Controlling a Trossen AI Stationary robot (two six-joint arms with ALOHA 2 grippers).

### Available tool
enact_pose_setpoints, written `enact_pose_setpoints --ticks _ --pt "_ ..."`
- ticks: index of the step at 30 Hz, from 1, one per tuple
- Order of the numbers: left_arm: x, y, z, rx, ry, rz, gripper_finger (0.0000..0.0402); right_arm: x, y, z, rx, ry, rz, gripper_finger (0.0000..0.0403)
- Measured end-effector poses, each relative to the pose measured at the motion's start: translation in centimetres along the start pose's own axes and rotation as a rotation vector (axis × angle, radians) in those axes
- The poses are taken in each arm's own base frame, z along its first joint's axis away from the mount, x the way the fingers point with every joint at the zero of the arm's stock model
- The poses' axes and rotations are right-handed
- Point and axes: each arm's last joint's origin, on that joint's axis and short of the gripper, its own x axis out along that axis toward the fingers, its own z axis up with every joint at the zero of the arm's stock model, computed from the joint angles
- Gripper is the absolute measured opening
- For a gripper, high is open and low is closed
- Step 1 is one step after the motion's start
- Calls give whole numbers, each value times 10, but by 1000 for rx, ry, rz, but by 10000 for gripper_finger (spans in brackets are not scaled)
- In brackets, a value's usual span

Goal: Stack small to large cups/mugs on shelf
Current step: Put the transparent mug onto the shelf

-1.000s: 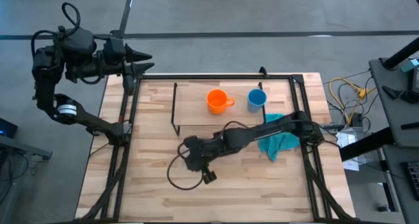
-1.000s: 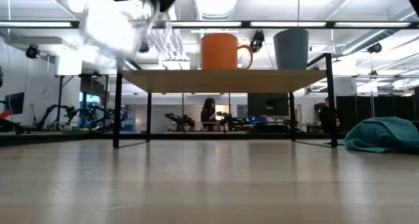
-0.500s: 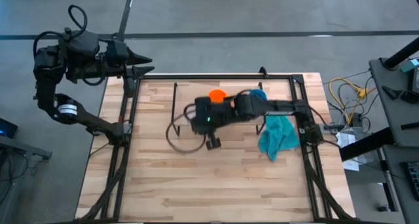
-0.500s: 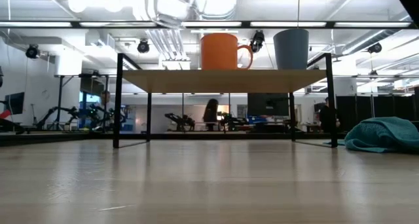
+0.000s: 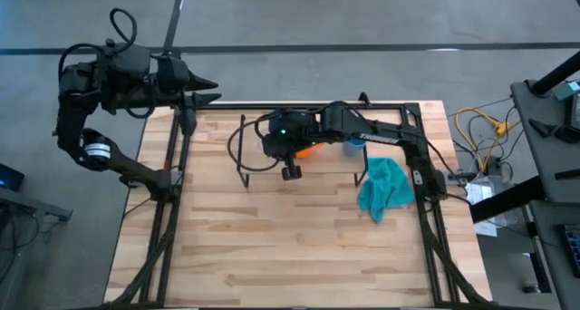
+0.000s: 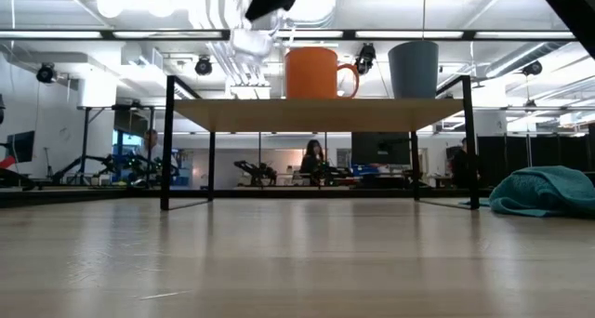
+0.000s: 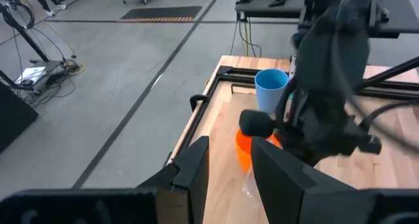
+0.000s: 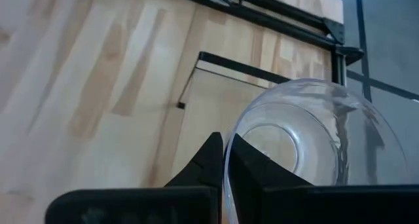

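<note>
The left gripper (image 5: pixel 207 96) waits off the table's far-left corner, its fingers set narrowly apart and holding nothing. On the table stands the shelf (image 6: pixel 316 114), a low light-wood board on thin black legs. Above the shelf's left part hangs the right gripper (image 8: pixel 226 160), its fingers pinched on the rim of the clear glass (image 8: pixel 308 142). In the low view the glass (image 6: pixel 253 41) is tilted and raised just clear of the board. Just right of it, the orange mug (image 6: pixel 314 72) stands upright mid-shelf, and the light blue cup (image 6: pixel 413 69) stands further right; both are in place. A teal cloth (image 5: pixel 385 186) lies on the tabletop right of the shelf.

The step in hand looks like placing the last of the 3 cups. The next move would call for righting the glass, lowering it left of the mug without knocking it, then releasing.
</note>
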Motion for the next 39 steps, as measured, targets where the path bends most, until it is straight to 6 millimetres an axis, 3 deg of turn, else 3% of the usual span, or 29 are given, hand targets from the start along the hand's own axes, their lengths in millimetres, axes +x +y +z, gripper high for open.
enact_pose_setpoints --ticks 12,39 --pt "20 -4 3 35 44 -3 101 40 -6 -14 -8 105 31 9" --pt "16 -3 3 59 31 2 101 44 -18 -21 13 123 24 25"
